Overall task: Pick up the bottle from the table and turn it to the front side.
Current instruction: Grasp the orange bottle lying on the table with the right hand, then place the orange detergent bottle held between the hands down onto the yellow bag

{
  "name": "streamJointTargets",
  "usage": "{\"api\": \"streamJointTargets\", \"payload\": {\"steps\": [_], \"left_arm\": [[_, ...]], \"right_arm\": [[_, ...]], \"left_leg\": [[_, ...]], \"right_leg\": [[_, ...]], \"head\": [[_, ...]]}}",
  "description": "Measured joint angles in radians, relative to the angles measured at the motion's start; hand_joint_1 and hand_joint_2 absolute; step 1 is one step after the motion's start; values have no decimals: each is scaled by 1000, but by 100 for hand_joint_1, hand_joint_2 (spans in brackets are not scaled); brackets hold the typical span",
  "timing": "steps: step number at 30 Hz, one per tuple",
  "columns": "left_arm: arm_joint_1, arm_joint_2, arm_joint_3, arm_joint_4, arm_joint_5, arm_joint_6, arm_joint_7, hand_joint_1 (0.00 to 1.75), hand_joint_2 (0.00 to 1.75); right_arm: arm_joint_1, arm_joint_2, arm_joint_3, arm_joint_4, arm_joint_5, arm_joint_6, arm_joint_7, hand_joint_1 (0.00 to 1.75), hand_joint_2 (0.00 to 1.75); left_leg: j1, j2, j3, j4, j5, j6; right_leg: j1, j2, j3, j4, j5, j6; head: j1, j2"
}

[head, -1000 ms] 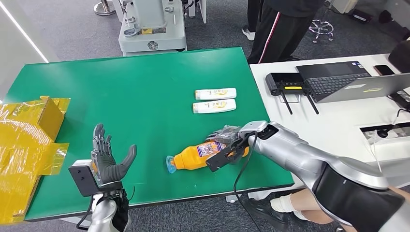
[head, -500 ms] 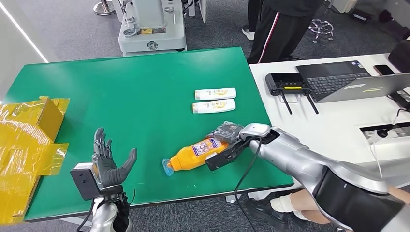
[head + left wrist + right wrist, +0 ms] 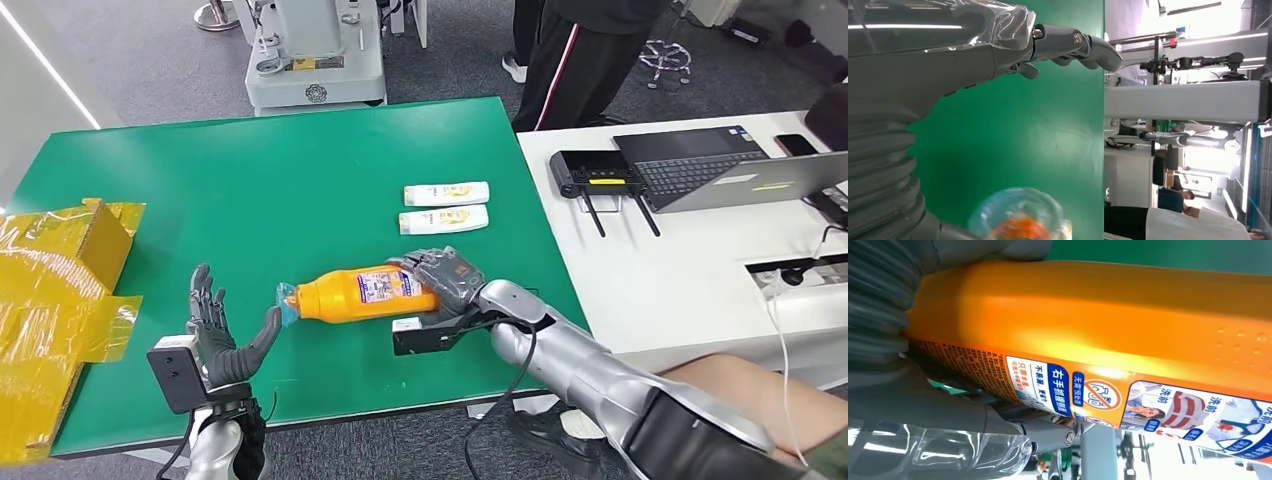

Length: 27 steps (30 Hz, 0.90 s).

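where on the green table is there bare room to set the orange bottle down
Bare green table stretches across the far half, beyond the two white tubes, and the middle left between the yellow box and the orange bottle. It is crowded near the front edge, around the left hand and right hand.

Silver arms, dark grey hands (image 3: 443, 275), black wrist camera boxes, loose black cable

Robotics lab, green test table (image 3: 300, 170), laptop (image 3: 720, 165), machine base (image 3: 315, 50)
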Motion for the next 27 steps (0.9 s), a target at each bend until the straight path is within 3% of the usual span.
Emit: {"api": "streamJointTargets", "payload": {"steps": [7,14,27], "left_arm": [[-37,8,49,7,-31,62,8,0,175],[-52,21,108,30,-6,39,8,0,175],[-55,23,118,39,-34,-30,30,0,175]], "right_arm": [[108,58,-167,-106,-6,-133,-70,175,175],[240,129,-274,-226,-78,-209,-175,175,175],[329,235,-389,-324,-191,-258,-297,175,175]], "left_leg": [[0,0,0,0,0,0],[0,-1,-1,0,-1,-1],[0,0,0,0,-1,-2]], "right_leg": [[0,0,0,0,0,0],[0,0,-1,0,-2,-1],[0,0,-1,0,-2,-1]], "head": [[0,0],[0,0],[0,0]]}}
